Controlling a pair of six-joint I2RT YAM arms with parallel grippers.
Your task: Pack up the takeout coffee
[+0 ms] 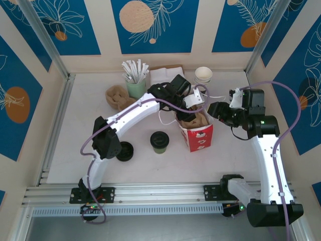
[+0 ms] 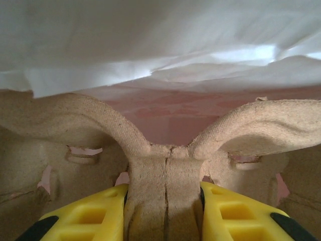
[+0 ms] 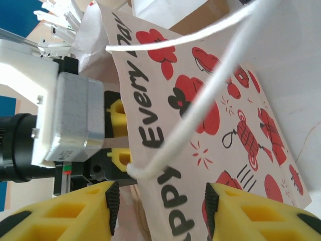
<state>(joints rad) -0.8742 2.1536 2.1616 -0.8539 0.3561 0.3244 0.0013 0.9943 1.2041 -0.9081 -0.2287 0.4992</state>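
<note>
On the worktop [image 1: 165, 168] the red-and-white bag [image 1: 198, 134] is standing open, and loading the carrier is looking like the step underway. Inside the bag the left end effector [image 2: 163, 211] is pinching the middle ridge of a cardboard cup carrier [image 2: 75, 125]. The right end effector [image 3: 160, 206] is gaping around the bag's wall, gripping nothing. The takeout coffee [image 1: 159, 141] is waiting on the worktop just left of the bag, so releasing the carrier and fetching the coffee is likely coming next.
</note>
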